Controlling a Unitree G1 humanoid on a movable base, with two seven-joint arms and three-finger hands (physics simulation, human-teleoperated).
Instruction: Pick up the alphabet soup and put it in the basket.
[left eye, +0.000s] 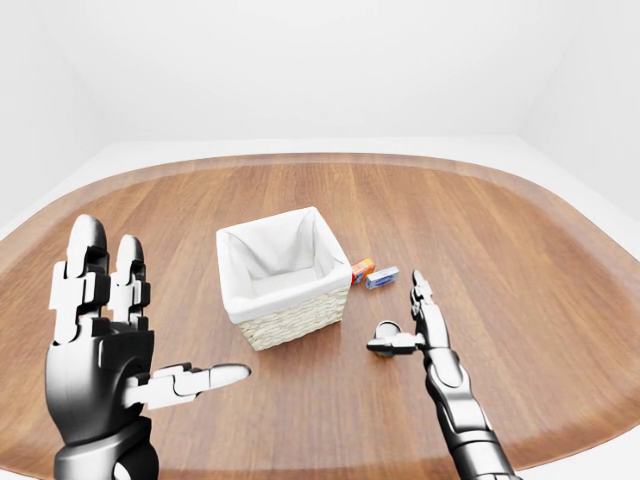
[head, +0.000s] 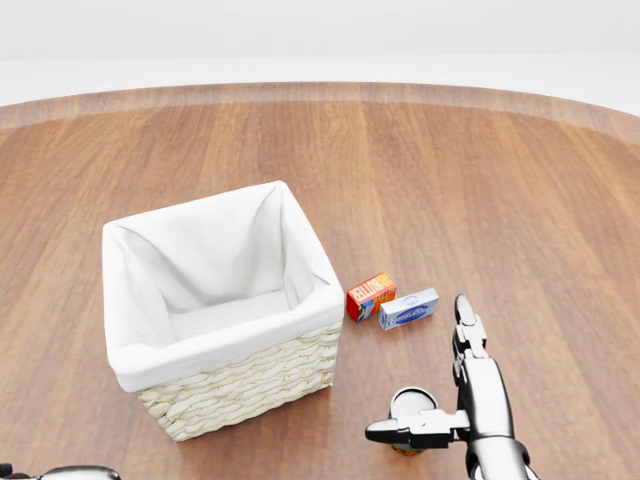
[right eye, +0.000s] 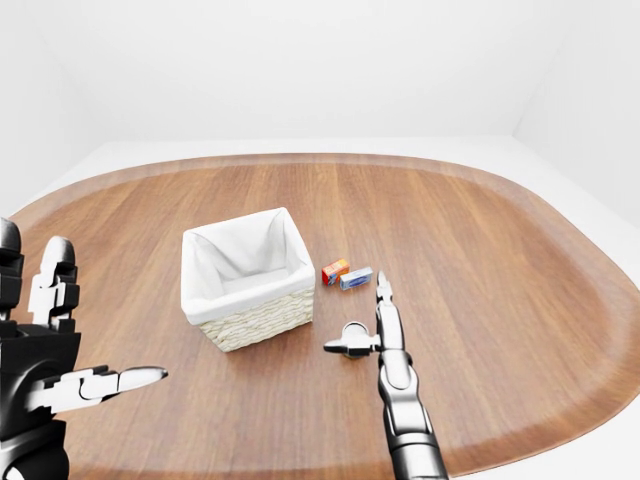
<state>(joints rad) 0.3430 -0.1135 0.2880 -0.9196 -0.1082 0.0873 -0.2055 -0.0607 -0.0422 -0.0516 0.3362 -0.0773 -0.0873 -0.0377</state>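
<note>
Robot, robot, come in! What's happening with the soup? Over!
Both hands open: right hand beside the soup can, not gripping; left hand raised, holding nothing. Basket sits left of the can. Nothing between them.

Both hands are glossy silver metal with dark grey joints. The left hand (left eye: 105, 345), the one farther from the basket (left eye: 285, 310), has a blocky dark palm, two thick segmented fingers with rounded tips and a slim, tapered thumb. The right hand (head: 440, 400), nearer the basket, is slimmer, on a ribbed chrome forearm with black seams between its segments.
</note>
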